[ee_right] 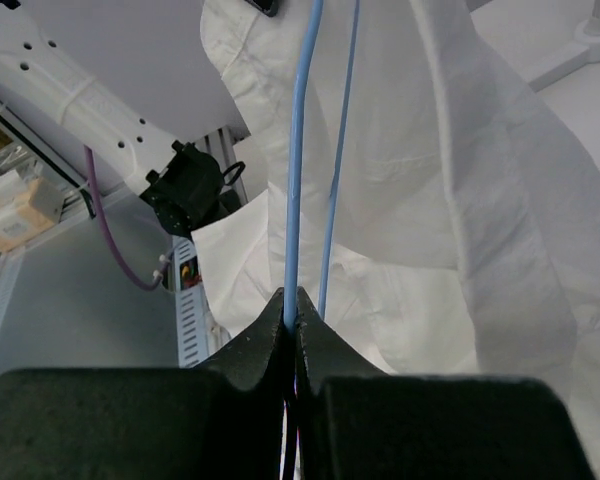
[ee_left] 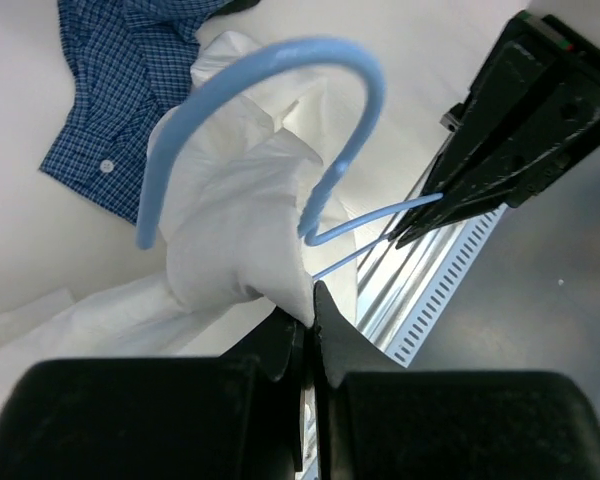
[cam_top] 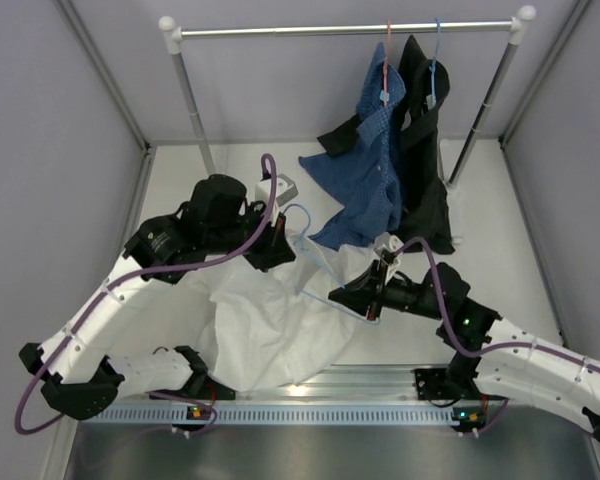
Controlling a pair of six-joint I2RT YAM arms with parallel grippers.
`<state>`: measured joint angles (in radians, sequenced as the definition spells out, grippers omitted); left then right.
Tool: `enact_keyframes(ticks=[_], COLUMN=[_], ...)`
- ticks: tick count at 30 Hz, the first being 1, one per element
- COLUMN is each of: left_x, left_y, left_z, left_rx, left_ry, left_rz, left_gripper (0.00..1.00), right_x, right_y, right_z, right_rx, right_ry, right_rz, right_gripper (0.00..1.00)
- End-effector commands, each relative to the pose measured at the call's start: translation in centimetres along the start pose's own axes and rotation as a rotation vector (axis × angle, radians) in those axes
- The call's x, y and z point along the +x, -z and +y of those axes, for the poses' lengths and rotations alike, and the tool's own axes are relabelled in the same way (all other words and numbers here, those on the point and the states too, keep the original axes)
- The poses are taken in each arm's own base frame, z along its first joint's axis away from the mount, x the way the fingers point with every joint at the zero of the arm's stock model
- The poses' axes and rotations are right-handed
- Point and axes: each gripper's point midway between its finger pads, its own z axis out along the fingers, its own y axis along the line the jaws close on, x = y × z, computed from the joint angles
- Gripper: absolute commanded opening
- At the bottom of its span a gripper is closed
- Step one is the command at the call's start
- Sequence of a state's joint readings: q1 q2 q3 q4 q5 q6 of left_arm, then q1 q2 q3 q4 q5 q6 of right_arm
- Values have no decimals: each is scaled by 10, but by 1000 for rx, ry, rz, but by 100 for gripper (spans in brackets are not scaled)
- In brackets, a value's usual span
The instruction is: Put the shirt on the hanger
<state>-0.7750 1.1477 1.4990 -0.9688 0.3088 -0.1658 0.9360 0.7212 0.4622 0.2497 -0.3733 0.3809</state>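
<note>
The pale table (cam_top: 500, 265) carries the large white shirt of thin cloth (cam_top: 265, 325), heaped between both arms. Part of it is bunched up beside the hook of the thin light-blue wire hanger (ee_left: 280, 55), which hangs tilted above the heap. Right gripper (ee_right: 292, 318): jaws clamped tight on the hanger's upper wire. Left gripper (ee_left: 310, 305): fingers pressed together too, nipping a fold of shirt by the look of it, though the contact is half hidden.
</note>
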Motion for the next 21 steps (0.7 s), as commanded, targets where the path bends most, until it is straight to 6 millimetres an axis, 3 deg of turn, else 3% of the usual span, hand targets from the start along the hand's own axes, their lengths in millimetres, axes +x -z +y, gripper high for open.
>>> enact_keyframes(ticks=[1, 6, 13, 15, 16, 17, 19, 20, 21], left_x=[-9, -5, -16, -16, -15, -15, -15, -15, -16], left_y=[0, -1, 4, 7, 8, 12, 22, 25, 29], left_z=[11, 23, -15, -24, -26, -27, -28, -28, -31], left_rx=[-69, -141, 1, 40, 54, 63, 64, 67, 78], left_ry=[4, 22, -42, -76, -90, -117, -155, -191, -214], left_rz=[-50, -16, -32, -33, -34, -43, -69, -79, -88], left_gripper=[0, 0, 6, 12, 17, 33, 52, 71, 98], right_x=[-50, -66, -59, -55, -56, -57, -59, -60, -62], right_y=[-1, 3, -12, -13, -12, -10, -8, -5, -3], right_z=[20, 26, 23, 19, 19, 20, 21, 22, 23], right_rx=[-60, -72, -60, -50, -53, -61, -66, -73, -79], right_ry=[58, 54, 63, 61, 61, 61, 63, 63, 67], right_rz=[-215, -302, -284, -292, -305, -329, -355, -373, -388], right_gripper=[0, 0, 0, 0, 0, 0, 0, 0, 0])
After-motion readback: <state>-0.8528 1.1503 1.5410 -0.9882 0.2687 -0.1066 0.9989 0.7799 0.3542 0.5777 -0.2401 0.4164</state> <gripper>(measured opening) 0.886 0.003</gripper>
